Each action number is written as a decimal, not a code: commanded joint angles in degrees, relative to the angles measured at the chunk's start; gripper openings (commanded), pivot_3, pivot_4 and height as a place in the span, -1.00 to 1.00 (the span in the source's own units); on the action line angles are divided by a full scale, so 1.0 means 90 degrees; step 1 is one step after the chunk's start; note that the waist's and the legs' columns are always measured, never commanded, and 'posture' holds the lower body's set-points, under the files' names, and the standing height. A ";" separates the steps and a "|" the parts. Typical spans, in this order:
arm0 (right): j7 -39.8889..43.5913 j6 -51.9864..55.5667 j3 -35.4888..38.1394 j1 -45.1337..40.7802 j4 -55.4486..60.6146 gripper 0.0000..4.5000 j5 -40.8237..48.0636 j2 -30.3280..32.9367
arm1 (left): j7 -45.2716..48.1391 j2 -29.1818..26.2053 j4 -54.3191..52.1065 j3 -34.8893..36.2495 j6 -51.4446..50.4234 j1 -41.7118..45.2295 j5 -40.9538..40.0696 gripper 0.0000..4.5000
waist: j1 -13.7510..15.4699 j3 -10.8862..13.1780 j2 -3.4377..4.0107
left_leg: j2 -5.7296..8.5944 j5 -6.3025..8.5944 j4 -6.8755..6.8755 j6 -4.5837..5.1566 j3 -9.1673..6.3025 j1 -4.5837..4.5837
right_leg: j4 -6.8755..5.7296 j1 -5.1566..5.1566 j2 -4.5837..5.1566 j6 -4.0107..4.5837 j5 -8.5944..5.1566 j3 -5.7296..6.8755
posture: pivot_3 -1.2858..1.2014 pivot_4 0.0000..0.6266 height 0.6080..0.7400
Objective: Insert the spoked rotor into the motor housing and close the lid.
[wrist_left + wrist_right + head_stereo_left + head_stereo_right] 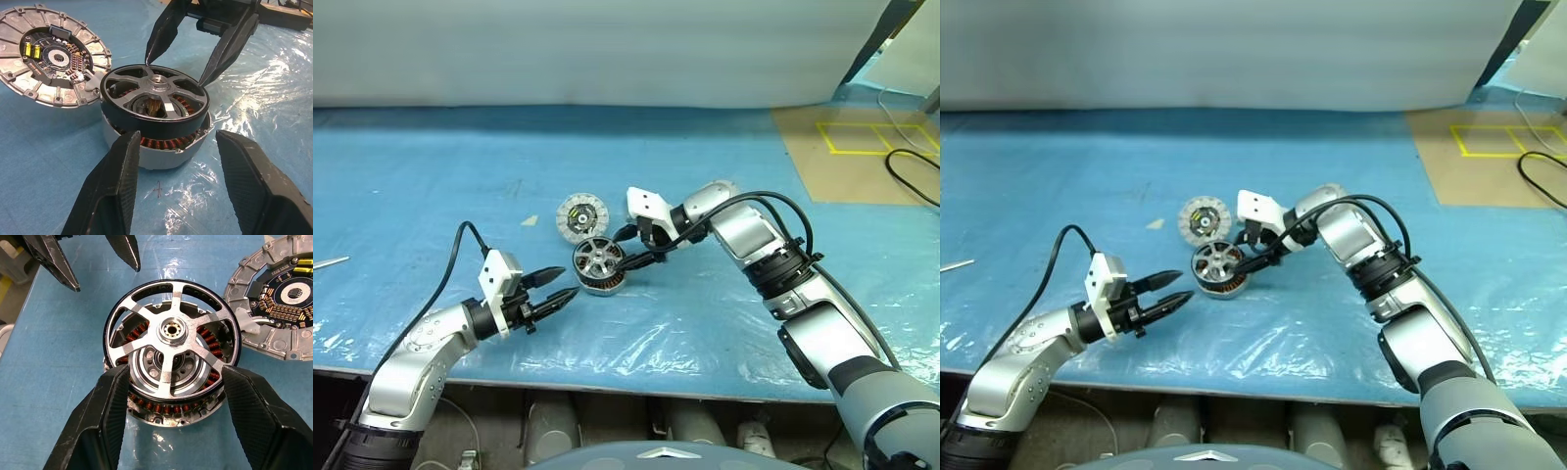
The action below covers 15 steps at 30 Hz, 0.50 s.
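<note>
From the head view, my right gripper reached in from the right and sat at the spoked rotor, one black wheel with silvery spokes, resting on one motor housing on the blue table. One lid lay flat just beyond them, its face of pale segments up. My left gripper hovered just short of the housing, on the near-left side, fingers spread with nothing between them.

Through my left wrist camera, the rotor sat tilted and not fully down in the housing; copper-brown windings showed under its black rim. I counted six spokes around one silvery hub. My own two fingers stood apart on either side, clear of the metal. Across from me my right gripper's tips came down at the rotor's far rim. The lid lay touching the housing.

Through my right wrist camera, my fingers flanked the rotor at its near rim, spread about as wide as the wheel; whether they pressed it, I couldn't tell. The copper ring of the housing peeked out below. The lid lay beside it, and my left gripper's tips pointed in from the far side.
</note>
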<state>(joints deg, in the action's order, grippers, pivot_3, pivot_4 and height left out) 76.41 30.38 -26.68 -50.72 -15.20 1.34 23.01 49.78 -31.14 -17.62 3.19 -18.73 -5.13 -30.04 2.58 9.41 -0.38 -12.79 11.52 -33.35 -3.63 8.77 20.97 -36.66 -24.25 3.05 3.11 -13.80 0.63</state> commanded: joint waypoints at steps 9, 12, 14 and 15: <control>0.0207 0.0349 0.0444 -0.0642 0.0410 0.40 0.0688 -0.0167 | 0.0023 -0.0009 -0.0108 0.0013 0.0057 0.0012 -0.0001 0.15 | -0.0002 0.0000 0.0000 | -0.0001 0.0000 0.0000 0.0000 0.0000 -0.0001 | 0.0000 0.0000 0.0000 0.0000 0.0000 0.0000 | 0.03 -0.52 1.00; 0.0201 0.0418 0.0435 -0.0810 0.0493 0.40 0.0799 -0.0271 | 0.0025 -0.0022 -0.0116 0.0027 0.0040 0.0007 -0.0013 0.15 | -0.0003 0.0000 0.0000 | -0.0001 0.0000 0.0000 0.0000 0.0000 0.0000 | 0.0000 -0.0001 0.0000 0.0000 0.0000 0.0000 | 0.03 -0.52 1.00; 0.0168 0.0343 0.0361 -0.0808 0.0449 0.40 0.0758 -0.0287 | 0.0024 -0.0026 -0.0125 0.0027 0.0031 0.0006 -0.0017 0.15 | -0.0002 0.0000 0.0000 | -0.0002 0.0000 0.0001 0.0000 0.0000 -0.0002 | 0.0000 0.0000 -0.0001 0.0000 0.0000 0.0001 | 0.03 -0.52 1.00; 0.0139 0.0182 0.0271 -0.0754 0.0367 0.40 0.0647 -0.0267 | 0.0021 -0.0026 -0.0130 0.0029 0.0029 0.0004 -0.0019 0.15 | -0.0003 0.0000 -0.0001 | -0.0002 0.0000 0.0001 0.0000 0.0000 -0.0002 | 0.0000 0.0000 -0.0001 0.0000 0.0000 0.0001 | 0.03 -0.52 1.00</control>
<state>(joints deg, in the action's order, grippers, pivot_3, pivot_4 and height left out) 77.77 33.55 -24.17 -57.53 -12.51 7.01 20.39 49.78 -31.15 -17.55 3.18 -18.73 -5.07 -30.05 2.55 9.41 -0.39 -12.81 11.53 -33.34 -3.63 8.77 20.95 -36.66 -24.25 3.04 3.11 -13.80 0.63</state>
